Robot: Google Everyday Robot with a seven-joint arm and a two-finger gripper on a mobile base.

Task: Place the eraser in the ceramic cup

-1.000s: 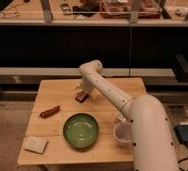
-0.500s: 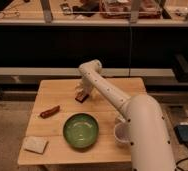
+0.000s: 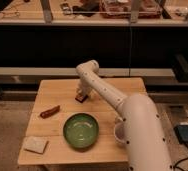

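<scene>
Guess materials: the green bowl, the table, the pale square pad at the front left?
Bowl: glossy green with a lit rim, so likely glazed ceramic or hard plastic.
Table: light wood, matte, warm even tone.
Pad: dull with soft edges, probably sponge or foam.
The gripper is down at the eraser on the table's far side.

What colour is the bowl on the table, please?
The bowl is green, in the camera view; the gripper is at the eraser behind it.
</scene>
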